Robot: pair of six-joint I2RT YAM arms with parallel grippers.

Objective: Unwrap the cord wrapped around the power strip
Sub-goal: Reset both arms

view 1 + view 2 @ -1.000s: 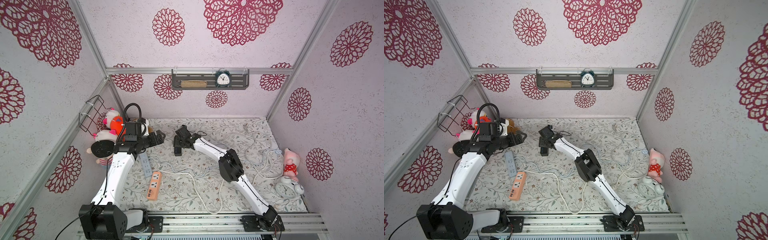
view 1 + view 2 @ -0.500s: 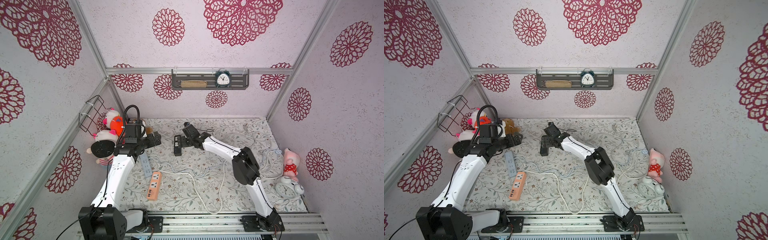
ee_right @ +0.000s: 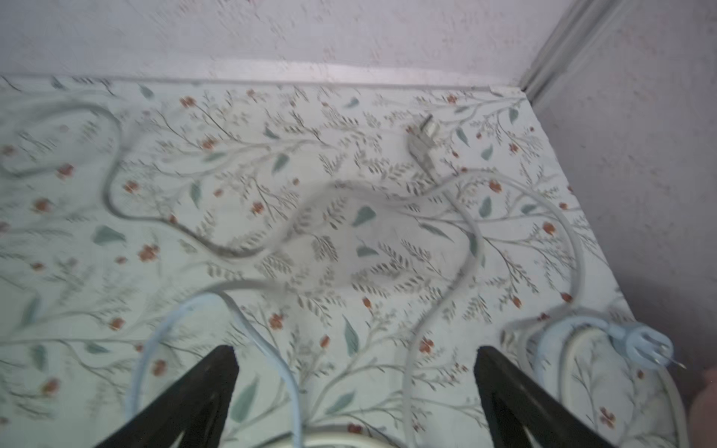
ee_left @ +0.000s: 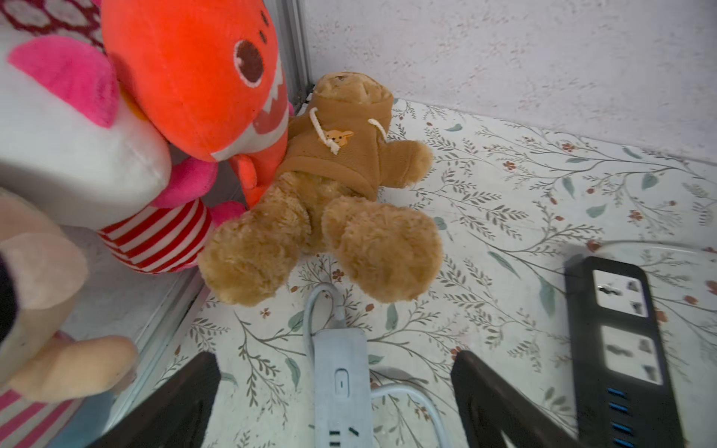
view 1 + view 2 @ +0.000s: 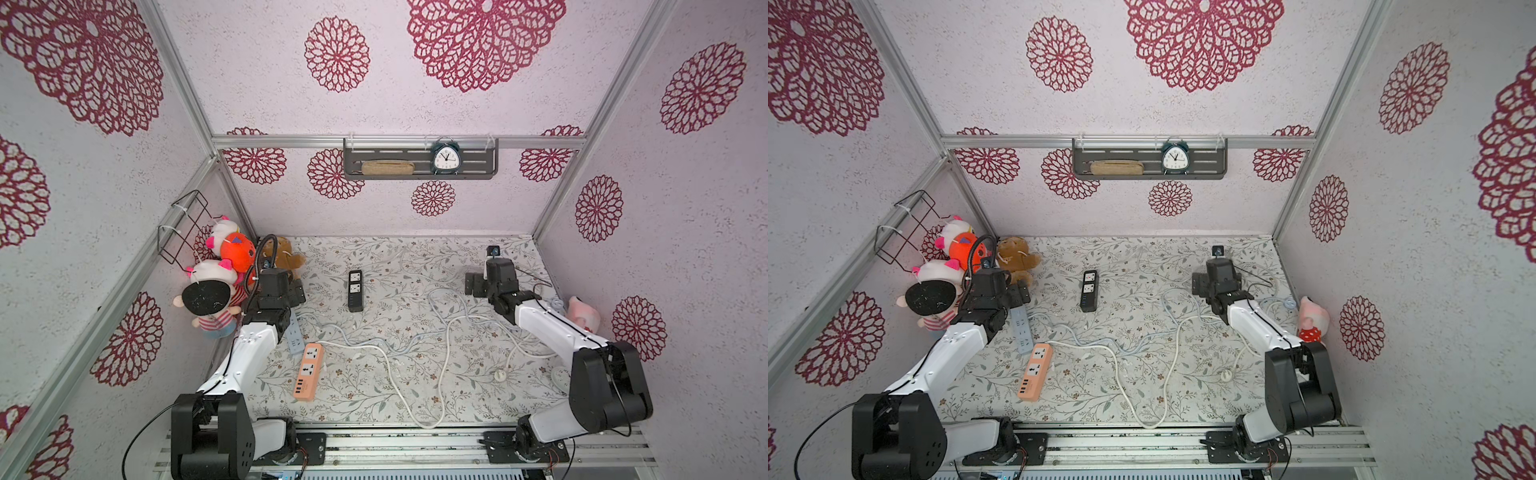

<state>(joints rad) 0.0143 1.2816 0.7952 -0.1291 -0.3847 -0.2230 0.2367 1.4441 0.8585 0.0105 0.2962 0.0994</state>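
A black power strip [image 5: 355, 291] [image 5: 1089, 291] lies flat at the middle back of the table, with no cord looped around its body; it also shows in the left wrist view [image 4: 620, 349]. Pale cords [image 3: 469, 248] lie spread loose over the right half, ending in a grey plug [image 3: 421, 141] and a light blue plug [image 3: 640, 345]. My right gripper [image 5: 476, 284] [image 3: 355, 372] hangs open over these cords at the back right, holding nothing. My left gripper [image 5: 297, 291] [image 4: 333, 358] is open above the end of a light blue-grey power strip [image 4: 341, 388] [image 5: 294, 332].
An orange power strip [image 5: 308, 371] with a long white cord [image 5: 390, 365] lies at the front left. Plush toys [image 5: 232, 249] and a brown teddy bear [image 4: 329, 201] fill the back left corner. A pink plush [image 5: 584, 311] sits by the right wall.
My right gripper has opened, left the black power strip and swung far to the back right. My left gripper has drawn back a little toward the left.
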